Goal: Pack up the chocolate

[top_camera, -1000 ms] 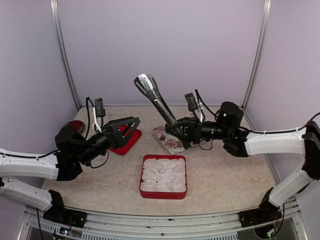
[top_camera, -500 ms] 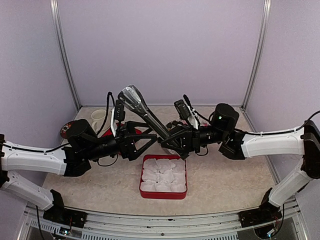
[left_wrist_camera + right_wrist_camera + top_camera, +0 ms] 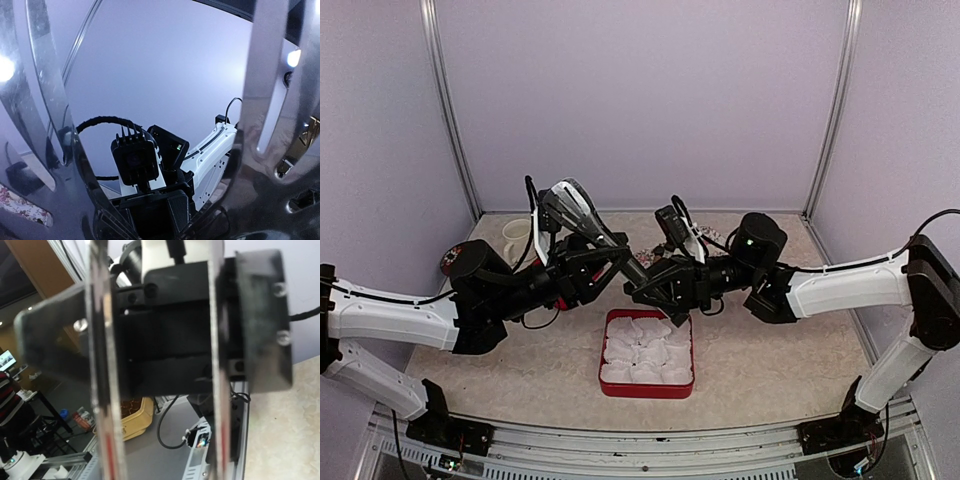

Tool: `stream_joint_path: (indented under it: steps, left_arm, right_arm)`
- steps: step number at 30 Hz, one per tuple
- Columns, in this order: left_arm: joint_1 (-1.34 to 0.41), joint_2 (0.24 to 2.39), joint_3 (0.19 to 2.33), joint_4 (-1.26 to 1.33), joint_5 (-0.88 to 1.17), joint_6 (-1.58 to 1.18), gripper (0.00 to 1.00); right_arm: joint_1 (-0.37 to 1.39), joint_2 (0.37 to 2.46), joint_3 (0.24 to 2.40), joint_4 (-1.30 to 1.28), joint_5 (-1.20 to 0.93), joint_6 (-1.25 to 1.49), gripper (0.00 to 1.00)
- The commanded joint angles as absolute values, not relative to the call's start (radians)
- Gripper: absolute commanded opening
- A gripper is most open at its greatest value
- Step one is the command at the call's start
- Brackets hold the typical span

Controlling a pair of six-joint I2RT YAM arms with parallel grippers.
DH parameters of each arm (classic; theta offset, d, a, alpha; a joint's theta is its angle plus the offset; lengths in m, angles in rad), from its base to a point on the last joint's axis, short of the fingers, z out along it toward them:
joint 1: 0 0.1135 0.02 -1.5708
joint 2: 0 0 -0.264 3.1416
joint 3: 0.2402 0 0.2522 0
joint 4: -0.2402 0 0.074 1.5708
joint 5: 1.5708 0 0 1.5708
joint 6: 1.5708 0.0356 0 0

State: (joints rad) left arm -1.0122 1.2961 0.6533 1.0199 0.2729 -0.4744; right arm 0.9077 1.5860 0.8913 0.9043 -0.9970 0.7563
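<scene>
Metal tongs [image 3: 582,212] slant up to the left above the middle of the table, between my two grippers. My right gripper [image 3: 642,285] is shut on their lower part. My left gripper [image 3: 618,262] has its fingers open around the shaft just above that. In the left wrist view the shiny tong arms [image 3: 270,75] fill both sides, with the right wrist camera [image 3: 135,160] between them. In the right wrist view the tong arms [image 3: 100,365] cross in front of the black left gripper [image 3: 165,340]. The chocolate is partly hidden behind the arms.
A red tray [image 3: 604,350] lined with white paper cups [image 3: 647,352] sits at centre front, just below both grippers. A white mug [image 3: 516,236] stands at the back left. An edge of a floral plate [image 3: 22,210] shows in the left wrist view.
My left arm swung right from the red lid to the tongs. My right arm carried the tongs left, off the floral plate, until both grippers met above the tray.
</scene>
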Motion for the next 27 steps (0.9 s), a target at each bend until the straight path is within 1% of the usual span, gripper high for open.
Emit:
stream_joint_path:
  steps: [1, 3, 6, 8, 9, 13, 19, 27]
  left_arm:
    - [-1.019, 1.287, 0.649, 1.055, 0.236, -0.465, 0.53]
    - [-1.018, 1.286, 0.644, 1.054, 0.229, -0.469, 0.48]
    - [-1.019, 1.28, 0.643, 1.033, 0.191, -0.477, 0.36]
    - [-1.019, 1.274, 0.641, 1.023, 0.159, -0.484, 0.34]
    - [-1.02, 1.271, 0.64, 1.017, 0.146, -0.487, 0.33]
    - [-1.02, 1.267, 0.623, 1.044, 0.132, -0.489, 0.33]
    - [-1.028, 1.281, 0.602, 1.114, 0.132, -0.494, 0.32]
    - [-1.028, 1.296, 0.603, 1.13, 0.149, -0.507, 0.32]
  right_arm:
    - [0.917, 1.579, 0.923, 0.941, -1.007, 0.755, 0.38]
    - [0.918, 1.568, 0.928, 0.885, -0.98, 0.723, 0.43]
    - [0.917, 1.549, 0.944, 0.773, -0.922, 0.66, 0.49]
    - [0.917, 1.534, 0.946, 0.723, -0.883, 0.632, 0.55]
    - [0.918, 1.531, 0.947, 0.702, -0.862, 0.616, 0.55]
    - [0.917, 1.53, 0.951, 0.671, -0.836, 0.601, 0.55]
    - [0.919, 1.55, 0.956, 0.714, -0.837, 0.629, 0.55]
    - [0.919, 1.598, 0.99, 0.726, -0.861, 0.634, 0.57]
